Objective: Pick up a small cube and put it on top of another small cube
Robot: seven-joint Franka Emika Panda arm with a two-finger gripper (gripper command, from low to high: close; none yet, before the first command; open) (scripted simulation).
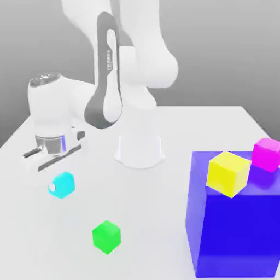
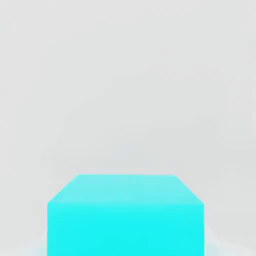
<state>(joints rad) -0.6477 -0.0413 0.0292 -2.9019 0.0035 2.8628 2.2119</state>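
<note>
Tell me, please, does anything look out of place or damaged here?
I see no damage or spill. Only the yellow cube looks slightly odd: it sits turned askew on the large blue block, its lowest corner seeming to reach the block's front edge.

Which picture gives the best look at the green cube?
The exterior view: there the green cube appears whole, with several faces visible, resting on the table. The hand view instead shows the cyan cube.
</note>
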